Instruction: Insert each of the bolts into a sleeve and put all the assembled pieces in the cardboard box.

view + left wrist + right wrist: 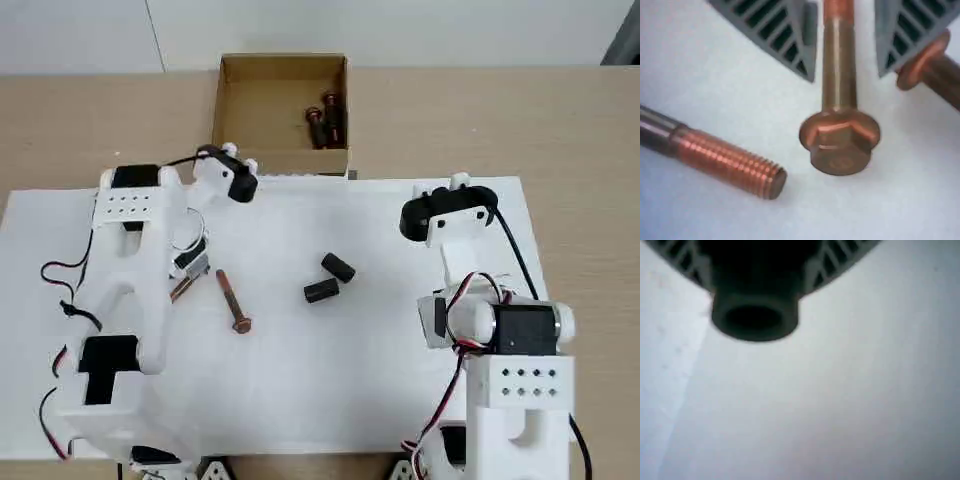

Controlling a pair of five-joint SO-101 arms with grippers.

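My left gripper (pixel 842 70) is open low over the white sheet, its grey fingers (pixel 785 35) on either side of a copper bolt (pixel 840 135) whose hex head faces the camera. A second bolt's threaded end (pixel 735 165) lies beside it, and a third bolt's head (pixel 925 65) shows past the other finger. In the high view the left gripper (pixel 190 262) hangs over a bolt (pixel 182 288), with another bolt (pixel 232 300) lying free close by. My right gripper (pixel 757 270) is shut on a black sleeve (pixel 755 320), open end outward, above the sheet.
Two loose black sleeves (pixel 338 267) (pixel 321 291) lie mid-sheet. The cardboard box (pixel 240 110) stands at the back and holds assembled pieces (pixel 325 118). The right arm (pixel 470 230) stands at the sheet's right side. Wires trail by the left arm's base (pixel 60 290).
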